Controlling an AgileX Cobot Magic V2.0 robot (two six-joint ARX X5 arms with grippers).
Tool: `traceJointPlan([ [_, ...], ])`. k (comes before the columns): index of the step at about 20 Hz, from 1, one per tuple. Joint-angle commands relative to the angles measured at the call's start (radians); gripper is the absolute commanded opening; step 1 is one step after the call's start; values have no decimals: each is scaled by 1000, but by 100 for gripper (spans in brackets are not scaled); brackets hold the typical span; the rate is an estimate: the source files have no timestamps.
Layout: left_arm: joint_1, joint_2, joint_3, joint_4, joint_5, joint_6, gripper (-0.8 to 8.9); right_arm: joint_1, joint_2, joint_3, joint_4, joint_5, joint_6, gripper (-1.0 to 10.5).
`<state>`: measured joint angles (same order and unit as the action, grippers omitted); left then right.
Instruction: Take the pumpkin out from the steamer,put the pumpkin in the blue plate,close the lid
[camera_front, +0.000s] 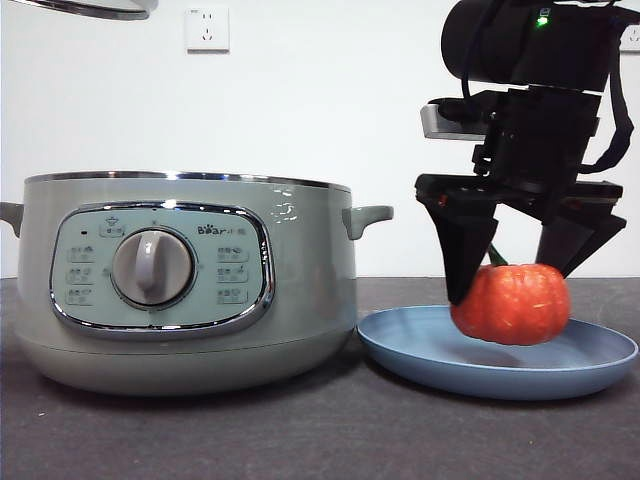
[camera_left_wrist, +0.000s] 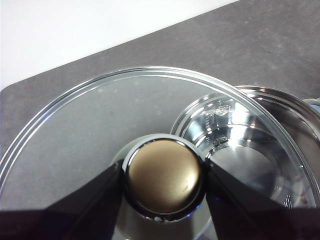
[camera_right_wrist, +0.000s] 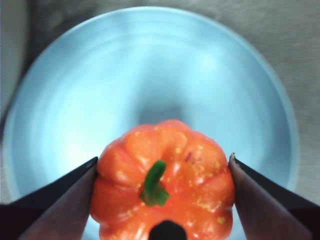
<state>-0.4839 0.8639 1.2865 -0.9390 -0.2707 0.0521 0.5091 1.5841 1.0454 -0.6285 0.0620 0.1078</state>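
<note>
Now the right gripper (camera_right_wrist: 162, 167) pinches the pumpkin (camera_front: 511, 303) just over the plate (camera_front: 400, 345). Meanwhile the left gripper (camera_left_wrist: 162, 172) clamps the lid (camera_left_wrist: 75, 125) by its knob, above the open steamer (camera_front: 185, 290).

My table (camera_front: 300, 440) is dark grey. On it the green steamer (camera_front: 185, 290) stands left, and the blue plate (camera_front: 420, 345) lies just beside it, right.
</note>
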Motion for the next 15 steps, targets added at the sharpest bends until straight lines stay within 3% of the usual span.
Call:
traceJointPlan([
  [1,-2,-11,13,57,23,0,-9,0,23,-11,3,-35,-10,387],
  [3,-1,-11,13,57,38,0,-9,1,45,-11,2,-34,-10,452],
  [6,-2,-11,13,58,41,0,-9,1,54,-10,1,-31,-3,458],
  [8,-2,-11,13,58,43,0,-9,3,47,-10,1,-30,-3,610],
  [9,-2,-11,13,58,43,0,-9,2,43,-10,-5,-29,-3,630],
  [15,-1,12,13,79,94,0,-9,3,-101,-10,-9,-30,0,629],
])
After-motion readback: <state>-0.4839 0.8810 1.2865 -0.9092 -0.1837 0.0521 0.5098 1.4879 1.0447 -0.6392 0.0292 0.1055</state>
